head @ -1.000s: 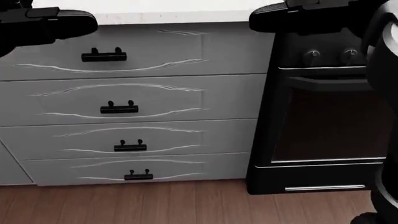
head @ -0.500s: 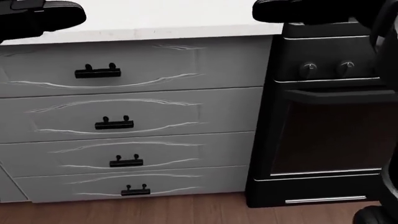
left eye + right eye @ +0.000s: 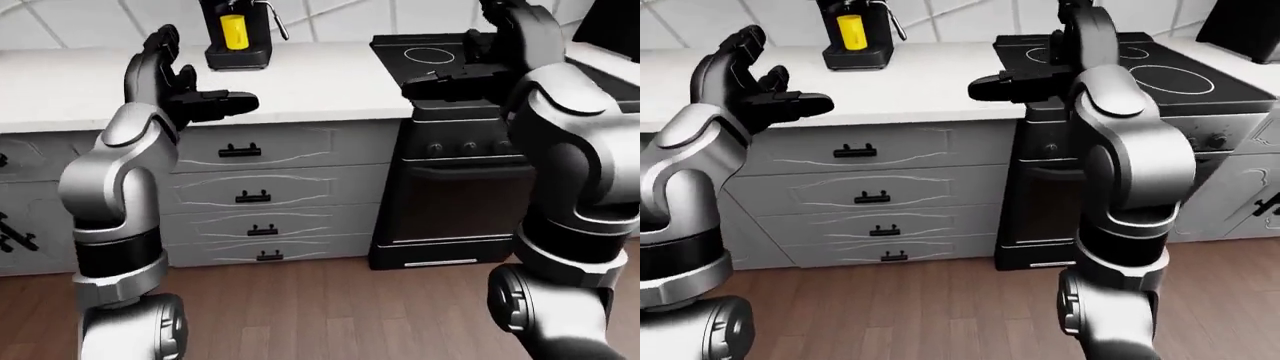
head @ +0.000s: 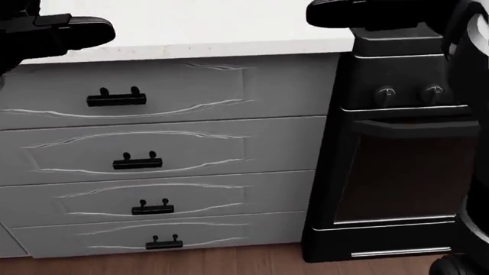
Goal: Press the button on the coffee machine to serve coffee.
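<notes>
The black coffee machine point(image 3: 238, 36) stands on the white counter point(image 3: 320, 86) at the top of the left-eye view, with a yellow cup point(image 3: 232, 31) under its spout. Its button cannot be made out. My left hand point(image 3: 192, 86) is raised and open over the counter's near edge, below and left of the machine and well short of it. My right hand point(image 3: 478, 58) is open and raised over the stove's near left corner, right of the machine. Both hands hold nothing. In the head view they show only as dark shapes at the top corners.
A stack of grey drawers point(image 4: 153, 143) with black handles sits under the counter. A black stove with oven door and knobs point(image 4: 405, 160) stands to the right. Its cooktop point(image 3: 1140, 71) adjoins the counter. Wood floor point(image 3: 330, 307) lies below.
The whole head view has shifted: drawers and oven sit lower and more white counter top shows, so the camera has moved. The hands stay at the top corners.
</notes>
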